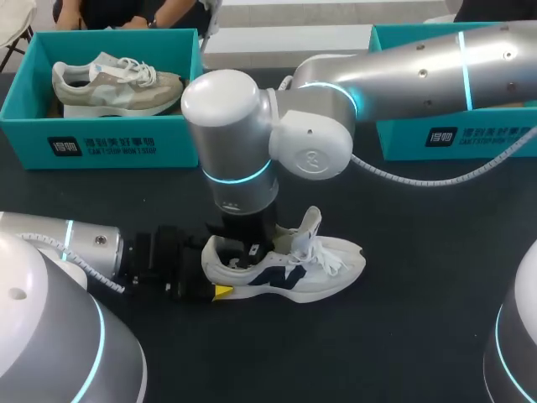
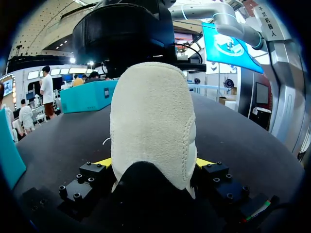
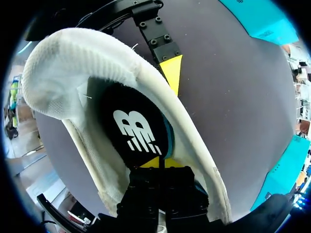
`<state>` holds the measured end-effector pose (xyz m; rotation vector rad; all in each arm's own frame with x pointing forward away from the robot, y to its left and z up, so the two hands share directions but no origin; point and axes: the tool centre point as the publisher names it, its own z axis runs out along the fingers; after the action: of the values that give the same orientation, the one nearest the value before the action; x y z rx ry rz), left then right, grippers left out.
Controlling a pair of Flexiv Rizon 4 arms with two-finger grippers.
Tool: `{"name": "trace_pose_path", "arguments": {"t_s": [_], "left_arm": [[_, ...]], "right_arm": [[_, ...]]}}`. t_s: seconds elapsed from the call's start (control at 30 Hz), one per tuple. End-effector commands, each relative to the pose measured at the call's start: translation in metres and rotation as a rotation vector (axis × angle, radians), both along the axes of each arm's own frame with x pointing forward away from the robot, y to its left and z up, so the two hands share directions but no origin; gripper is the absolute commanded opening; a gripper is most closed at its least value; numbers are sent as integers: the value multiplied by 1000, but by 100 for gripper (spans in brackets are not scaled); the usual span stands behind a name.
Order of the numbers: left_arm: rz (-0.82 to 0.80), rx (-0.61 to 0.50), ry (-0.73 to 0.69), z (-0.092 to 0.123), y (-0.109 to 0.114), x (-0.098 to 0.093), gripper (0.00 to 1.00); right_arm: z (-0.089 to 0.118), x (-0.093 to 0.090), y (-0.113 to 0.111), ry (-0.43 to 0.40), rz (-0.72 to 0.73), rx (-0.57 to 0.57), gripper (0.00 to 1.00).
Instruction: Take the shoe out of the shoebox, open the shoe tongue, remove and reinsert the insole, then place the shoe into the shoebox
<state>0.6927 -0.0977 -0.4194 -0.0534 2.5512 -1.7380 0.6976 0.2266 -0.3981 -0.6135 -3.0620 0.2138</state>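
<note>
Shoe: A white shoe (image 1: 294,269) with a dark side logo lay on its sole on the black table (image 1: 419,319), outside both boxes, near the front middle. Its toe pointed to the head view's right.
Tongue: The tongue (image 1: 309,227) stood pulled up and forward, with the white laces (image 1: 331,256) loose over the forefoot.
Insole: A black insole (image 3: 133,126) with a white logo sat inside the shoe. A teal edge showed along one side of it.
Left gripper: The left gripper (image 2: 153,162) lay low on the table behind the shoe. Its two yellow tips pressed the heel from opposite sides, clamping it.
Right gripper: The right gripper (image 3: 159,164) pointed straight down into the shoe's opening at the heel end. Its yellow tips were pressed together at the middle of the insole. Whether the insole was caught between them could not be determined.
Right arm: It entered from the upper right and crossed past the middle, with a grey cable (image 1: 436,180) trailing over the table.
Far-right shoebox: A teal far-right shoebox (image 1: 453,138) stood at the table's back edge, largely hidden by the arm.
Far-left shoebox: A teal far-left shoebox (image 1: 109,138) stood well apart from the white shoe. It held a grey-beige shoe (image 1: 117,84).
</note>
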Motion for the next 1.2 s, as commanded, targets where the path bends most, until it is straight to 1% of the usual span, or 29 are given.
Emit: {"name": "trace_pose_path", "arguments": {"t_s": [0.03,0.2,0.4,0.57,0.63,0.7,0.77,1.0,1.2], "left_arm": [[2,4,0,0,0,-1,0],[2,4,0,0,0,-1,0],[2,4,0,0,0,-1,0],[2,4,0,0,0,-1,0],[2,4,0,0,0,-1,0],[2,4,0,0,0,-1,0],[2,4,0,0,0,-1,0],[2,4,0,0,0,-1,0],[2,4,0,0,0,-1,0]], "right_arm": [[10,-5,-3,-18,-18,5,0],[31,0,-14,-42,-54,4,0],[51,2,-27,-55,-73,-2,0],[67,4,-29,-58,-76,3,0],[73,5,-27,-56,-68,10,0],[81,8,-18,-48,-49,28,0],[84,9,-10,-31,-17,34,0],[99,14,22,-13,68,68,0],[107,13,41,14,115,95,0]]}}
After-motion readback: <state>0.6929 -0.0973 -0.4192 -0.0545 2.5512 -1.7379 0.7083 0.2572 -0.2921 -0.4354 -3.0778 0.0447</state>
